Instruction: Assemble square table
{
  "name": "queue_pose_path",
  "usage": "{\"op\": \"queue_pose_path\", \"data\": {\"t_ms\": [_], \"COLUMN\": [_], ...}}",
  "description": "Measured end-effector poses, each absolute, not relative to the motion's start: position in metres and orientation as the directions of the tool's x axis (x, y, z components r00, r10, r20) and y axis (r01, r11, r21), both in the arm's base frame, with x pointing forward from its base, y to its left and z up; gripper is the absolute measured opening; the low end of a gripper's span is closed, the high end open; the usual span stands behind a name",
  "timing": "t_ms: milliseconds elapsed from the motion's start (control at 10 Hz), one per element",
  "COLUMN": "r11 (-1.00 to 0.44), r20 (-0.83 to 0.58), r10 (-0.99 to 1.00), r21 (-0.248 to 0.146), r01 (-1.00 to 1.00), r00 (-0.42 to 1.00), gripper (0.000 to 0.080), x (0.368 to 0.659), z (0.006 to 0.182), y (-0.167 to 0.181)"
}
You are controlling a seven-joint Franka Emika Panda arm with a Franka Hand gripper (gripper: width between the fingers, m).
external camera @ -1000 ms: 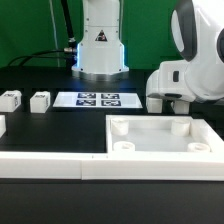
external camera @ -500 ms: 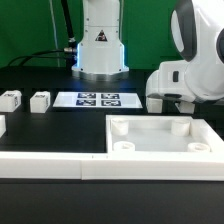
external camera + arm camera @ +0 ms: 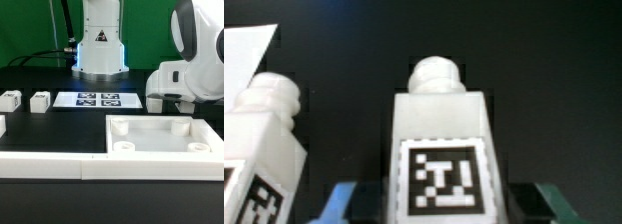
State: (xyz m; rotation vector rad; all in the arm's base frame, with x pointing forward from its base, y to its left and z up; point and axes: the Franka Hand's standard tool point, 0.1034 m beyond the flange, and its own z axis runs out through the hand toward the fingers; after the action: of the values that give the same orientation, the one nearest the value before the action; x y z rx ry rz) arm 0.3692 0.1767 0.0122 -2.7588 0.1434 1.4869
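Where the wrist camera looked along the fingers, the gripper (image 3: 441,203) straddled a tagged leg (image 3: 441,130), white, with a black-and-white tag on its face and a rounded peg at its far end. The jaws stood one on either side of that leg, drawn in around it; whether the pads actually pressed it I could not tell from so tight a view. A second leg (image 3: 267,130) stood just beside the first.

In the exterior view the long white rail (image 3: 45,166) lay nearest, at seven o'clock. Behind it, at about four o'clock, the square tabletop (image 3: 160,150) lay flat with its corner sockets facing up. Farther back, an outer leg (image 3: 10,99) and an inner leg (image 3: 40,101) sat at nine o'clock, the marker board (image 3: 98,99) near the centre, and the arm (image 3: 190,75) at three o'clock. The robot base (image 3: 100,45) stood at twelve o'clock.
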Motion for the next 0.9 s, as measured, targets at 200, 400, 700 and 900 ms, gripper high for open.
{"op": "queue_pose_path", "data": {"t_ms": [200,400,700,900], "r11": [-0.997,-0.996,-0.996,-0.995], "r20": [-0.806,-0.781,-0.641,-0.549], "r10": [-0.024,0.007,-0.004,-0.015], "r21": [-0.022,-0.059,-0.069,-0.072], "r01": [-0.071,-0.062,-0.062,-0.065], "r00": [0.592,0.625,0.767,0.835], "gripper": [0.029,0.029,0.029,0.029], "x": [0.402,0.424,0.44,0.443], "z": [0.056,0.105,0.111,0.111], "y": [0.155,0.135,0.133,0.133]}}
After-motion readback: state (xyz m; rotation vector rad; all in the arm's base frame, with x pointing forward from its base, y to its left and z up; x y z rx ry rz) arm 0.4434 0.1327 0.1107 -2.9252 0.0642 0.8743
